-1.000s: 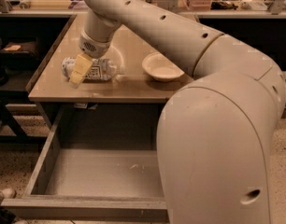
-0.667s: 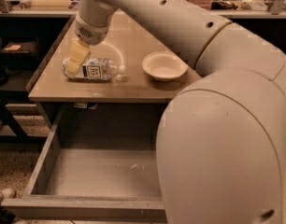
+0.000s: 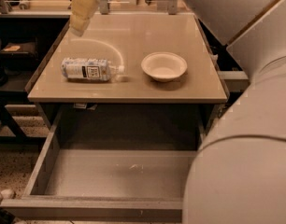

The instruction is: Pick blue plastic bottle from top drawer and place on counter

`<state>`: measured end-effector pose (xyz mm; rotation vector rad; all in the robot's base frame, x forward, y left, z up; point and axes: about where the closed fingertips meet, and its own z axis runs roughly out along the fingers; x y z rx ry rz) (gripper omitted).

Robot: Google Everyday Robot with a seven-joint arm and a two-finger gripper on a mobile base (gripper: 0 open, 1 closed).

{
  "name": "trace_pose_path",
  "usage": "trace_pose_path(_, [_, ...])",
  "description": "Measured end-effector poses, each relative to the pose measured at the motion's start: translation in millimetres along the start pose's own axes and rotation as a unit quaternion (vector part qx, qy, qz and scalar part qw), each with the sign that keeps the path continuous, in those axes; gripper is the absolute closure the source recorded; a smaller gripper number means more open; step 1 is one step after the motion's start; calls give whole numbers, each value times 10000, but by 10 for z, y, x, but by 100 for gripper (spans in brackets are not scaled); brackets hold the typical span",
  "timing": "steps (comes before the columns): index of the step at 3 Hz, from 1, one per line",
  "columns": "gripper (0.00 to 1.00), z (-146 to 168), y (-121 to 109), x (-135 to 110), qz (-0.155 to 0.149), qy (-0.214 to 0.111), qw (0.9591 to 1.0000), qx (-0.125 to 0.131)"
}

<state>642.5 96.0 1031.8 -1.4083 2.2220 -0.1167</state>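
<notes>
**The blue plastic bottle [image 3: 89,70] lies on the table [image 3: 147,31]**

We see the bottle on its side near the table's front left. Its cap [image 3: 120,69] points toward the white bowl [image 3: 164,66], which sits apart from it. The gripper [image 3: 82,8] hangs above the table's far left corner, well clear of the bottle. We cannot tell how far open it is. Below, the top drawer [image 3: 110,171] stands pulled out.

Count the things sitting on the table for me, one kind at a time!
Bottle: 1 (lying on its side)
Bowl: 1
Total: 2
The tool hangs over the far left part of the table, beyond the bottle and not touching it.
</notes>
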Motion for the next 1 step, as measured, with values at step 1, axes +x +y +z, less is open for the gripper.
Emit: trace_pose_path(1, [0,-90,-80,82,27,144,9997,214])
